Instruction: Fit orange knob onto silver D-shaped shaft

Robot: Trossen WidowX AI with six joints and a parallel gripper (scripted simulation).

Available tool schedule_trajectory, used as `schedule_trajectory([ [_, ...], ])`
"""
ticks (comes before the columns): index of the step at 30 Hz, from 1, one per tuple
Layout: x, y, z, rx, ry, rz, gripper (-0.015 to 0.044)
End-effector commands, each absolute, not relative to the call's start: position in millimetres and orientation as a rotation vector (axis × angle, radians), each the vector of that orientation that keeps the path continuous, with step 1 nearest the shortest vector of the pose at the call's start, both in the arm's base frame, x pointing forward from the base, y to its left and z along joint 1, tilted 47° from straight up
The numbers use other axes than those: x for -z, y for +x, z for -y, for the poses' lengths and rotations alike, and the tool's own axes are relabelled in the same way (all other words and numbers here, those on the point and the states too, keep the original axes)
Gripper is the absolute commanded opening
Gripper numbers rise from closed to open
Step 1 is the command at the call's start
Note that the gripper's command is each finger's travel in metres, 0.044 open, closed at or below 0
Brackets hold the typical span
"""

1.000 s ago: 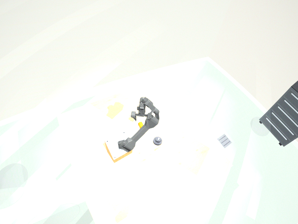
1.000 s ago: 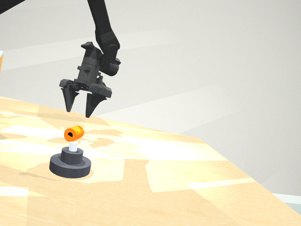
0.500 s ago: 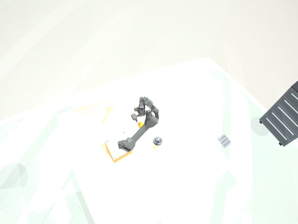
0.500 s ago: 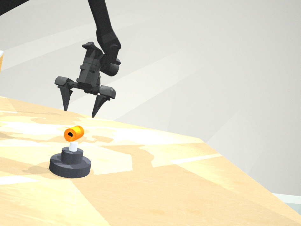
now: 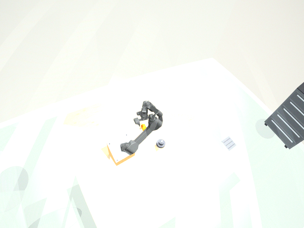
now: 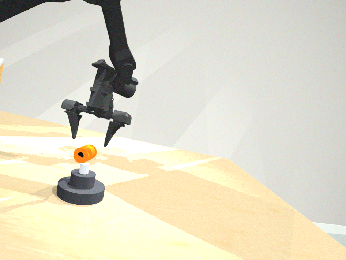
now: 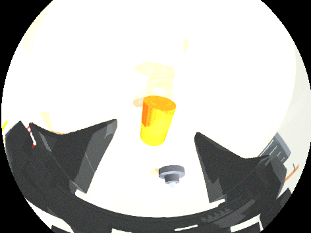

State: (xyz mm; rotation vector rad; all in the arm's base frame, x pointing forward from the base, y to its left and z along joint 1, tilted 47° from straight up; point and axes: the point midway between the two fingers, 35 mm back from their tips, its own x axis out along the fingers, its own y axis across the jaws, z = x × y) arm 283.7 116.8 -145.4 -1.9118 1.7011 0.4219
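Observation:
The orange knob [image 5: 143, 127] [image 6: 85, 153] [image 7: 158, 118] lies on its side on the table. Its dark D-shaped hole [image 6: 80, 154] faces the exterior view, with the rounded side up. The dark round pedestal [image 5: 159, 145] [image 6: 81, 195] [image 7: 168, 172] stands upright, a short way from the knob. Its pale shaft [image 6: 84, 168] [image 7: 172, 185] is bare; I cannot make out the shaft's flat side. My gripper [image 5: 145, 121] [image 6: 89, 142] [image 7: 156, 128] is wide open and empty. It hangs above the knob, tilted, with the knob showing between the two fingertips in the wrist view.
A white-topped orange box [image 5: 116, 151] stands under the arm's base end. A small grey ribbed plate [image 5: 228, 143] and a large dark ribbed panel [image 5: 284, 120] are far to the right in the top view. The wooden table [image 6: 179, 212] ends along a slanting edge at the right.

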Motion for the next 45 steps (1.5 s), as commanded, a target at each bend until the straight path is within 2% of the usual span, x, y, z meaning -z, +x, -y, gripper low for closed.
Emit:
schedule_trajectory([
  [1, 150.2, 284.9, -110.9, -0.423, -1.923, -1.701, 0.0440],
  [21, 170.8, 288.9, -89.4, -0.420, -1.924, -1.703, 0.0440],
  [29, 170.8, 288.9, -89.4, -0.420, -1.924, -1.703, 0.0240],
  [38, 170.8, 288.9, -89.4, -0.420, -1.924, -1.703, 0.0240],
  [45, 170.8, 288.9, -89.4, -0.420, -1.924, -1.703, 0.0193],
])
